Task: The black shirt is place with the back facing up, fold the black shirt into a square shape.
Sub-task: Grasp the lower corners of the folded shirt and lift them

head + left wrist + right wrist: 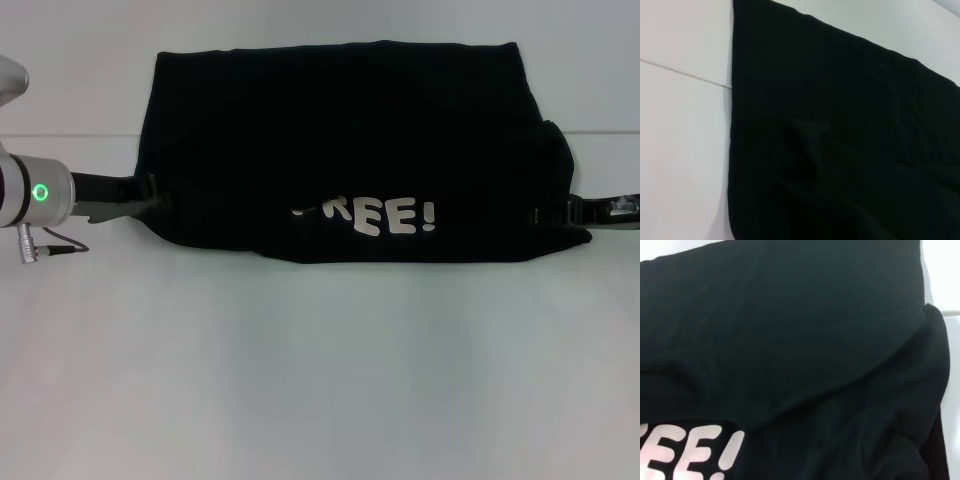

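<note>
both tools, left tool [150, 192] pinching and right tool [560, 212] still open, are at the black shirt [340, 140] edges (lettering showing); uneven pulling risks skewing the fold on the bench [300, 380].

white table [320, 380] – thin seam line across, even light

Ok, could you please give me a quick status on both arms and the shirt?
Left pincer at the black shirt's left edge, right pincer at its right edge. Shirt partly folded, lettering showing on front edge. Nothing in the way.
</note>
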{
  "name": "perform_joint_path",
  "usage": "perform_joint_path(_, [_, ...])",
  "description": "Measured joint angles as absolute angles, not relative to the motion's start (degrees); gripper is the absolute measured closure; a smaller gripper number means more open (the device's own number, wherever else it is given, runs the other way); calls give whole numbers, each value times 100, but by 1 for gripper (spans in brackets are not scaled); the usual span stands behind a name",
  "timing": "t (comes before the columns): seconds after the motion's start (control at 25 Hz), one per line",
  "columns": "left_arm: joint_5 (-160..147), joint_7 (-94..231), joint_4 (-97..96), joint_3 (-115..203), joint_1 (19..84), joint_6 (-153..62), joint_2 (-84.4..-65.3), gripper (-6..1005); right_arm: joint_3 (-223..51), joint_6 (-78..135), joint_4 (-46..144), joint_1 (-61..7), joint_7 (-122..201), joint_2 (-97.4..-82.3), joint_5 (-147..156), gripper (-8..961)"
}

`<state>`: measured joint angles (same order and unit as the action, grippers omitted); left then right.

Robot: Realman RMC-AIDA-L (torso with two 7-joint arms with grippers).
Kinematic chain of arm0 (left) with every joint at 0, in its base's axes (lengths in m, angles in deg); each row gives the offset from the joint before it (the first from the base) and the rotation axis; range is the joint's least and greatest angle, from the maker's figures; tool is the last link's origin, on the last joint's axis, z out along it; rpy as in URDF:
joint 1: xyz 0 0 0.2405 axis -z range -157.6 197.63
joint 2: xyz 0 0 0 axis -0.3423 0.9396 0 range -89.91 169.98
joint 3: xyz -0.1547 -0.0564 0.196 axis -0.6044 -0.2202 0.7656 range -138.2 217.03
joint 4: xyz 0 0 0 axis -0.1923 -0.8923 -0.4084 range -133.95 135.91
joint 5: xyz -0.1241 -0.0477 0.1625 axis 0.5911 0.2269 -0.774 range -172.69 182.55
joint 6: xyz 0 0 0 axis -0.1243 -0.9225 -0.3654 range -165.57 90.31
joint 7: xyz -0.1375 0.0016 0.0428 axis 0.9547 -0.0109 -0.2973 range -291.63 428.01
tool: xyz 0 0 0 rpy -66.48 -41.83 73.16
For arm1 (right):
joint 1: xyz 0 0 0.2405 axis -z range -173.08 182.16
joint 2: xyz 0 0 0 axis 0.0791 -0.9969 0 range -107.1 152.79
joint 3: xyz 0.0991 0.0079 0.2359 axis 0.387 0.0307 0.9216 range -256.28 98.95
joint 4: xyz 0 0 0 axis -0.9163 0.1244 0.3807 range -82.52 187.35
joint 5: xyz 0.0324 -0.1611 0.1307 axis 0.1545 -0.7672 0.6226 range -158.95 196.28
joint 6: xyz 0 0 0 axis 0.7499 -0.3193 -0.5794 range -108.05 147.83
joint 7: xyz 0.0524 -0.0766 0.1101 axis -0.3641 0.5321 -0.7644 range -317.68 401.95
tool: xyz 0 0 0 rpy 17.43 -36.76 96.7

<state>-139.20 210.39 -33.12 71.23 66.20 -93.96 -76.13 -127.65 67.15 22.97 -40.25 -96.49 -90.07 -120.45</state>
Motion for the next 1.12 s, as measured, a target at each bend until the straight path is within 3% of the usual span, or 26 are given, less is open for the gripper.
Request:
perform_joint_path(0.48, [-13912, 21046, -3311, 7123, 6634, -9390, -7610, 999, -12756, 6685, 2369, -4056, -9671, -8969, -12027, 411])
perform_joint_path(0.6, [-13912, 21047, -3311, 7123, 6640, -9401, -7602, 998, -12756, 6734, 2369, -4053, -9679, -8939, -12012, 648])
perform_joint_path(0.8, [-13924, 21025, -3337, 7124, 6642, -9617, -7535, 998, -12666, 6979, 2282, -3967, -9689, -8879, -12011, 851])
perform_joint_path(1.12, [-14224, 21048, -3498, 7128, 6673, -10096, -7352, 998, -12379, 7606, 1899, -3731, -9685, -8704, -12003, 851])
